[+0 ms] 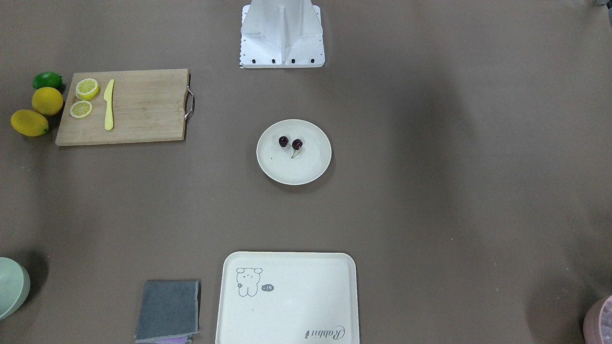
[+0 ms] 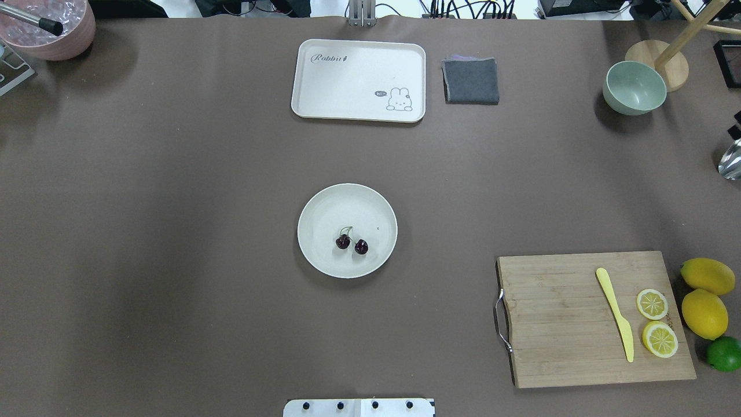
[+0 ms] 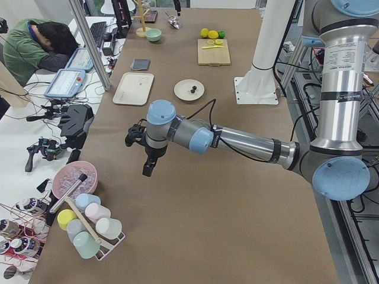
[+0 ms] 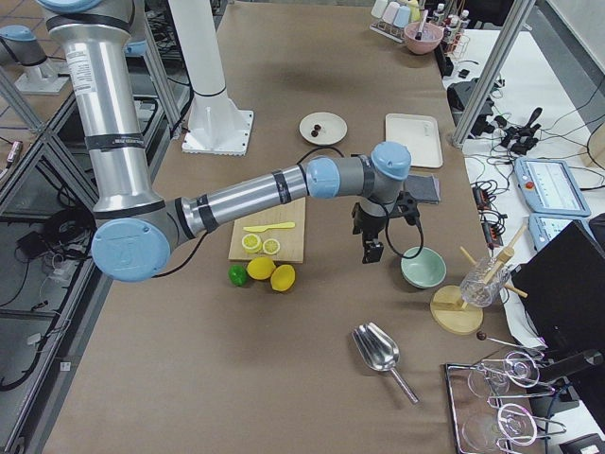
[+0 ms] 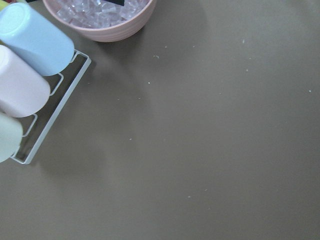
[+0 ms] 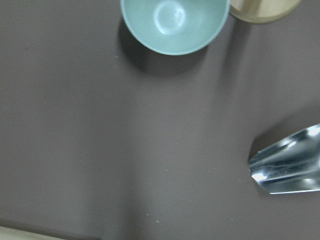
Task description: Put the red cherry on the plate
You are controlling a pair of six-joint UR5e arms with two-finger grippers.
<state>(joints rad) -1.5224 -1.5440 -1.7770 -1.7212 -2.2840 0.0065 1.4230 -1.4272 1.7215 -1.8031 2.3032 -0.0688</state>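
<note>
The red cherry [image 2: 352, 243], a pair of dark glossy fruits joined by thin stems, lies inside the round off-white plate [image 2: 324, 202] at the table's centre, also seen as cherry [image 1: 290, 143] on plate [image 1: 311, 169]. Neither arm is near it. In the left side view my left gripper [image 3: 147, 168] hangs above bare table far from the plate [image 3: 185, 93]. In the right side view my right gripper [image 4: 371, 251] hovers beside the green bowl, away from the plate [image 4: 331, 121]. Both grippers are open. The wrist views show no fingers.
A cream tray [image 2: 324, 104] and grey cloth [image 2: 470, 81] sit at the far edge. A cutting board [image 2: 556, 324] carries a yellow knife [image 2: 615, 313] and lemon slices, with lemons and a lime beside it. Green bowl [image 2: 634, 88], pink bowl [image 2: 49, 29], cup rack [image 5: 30, 75], metal scoop [image 6: 290, 165].
</note>
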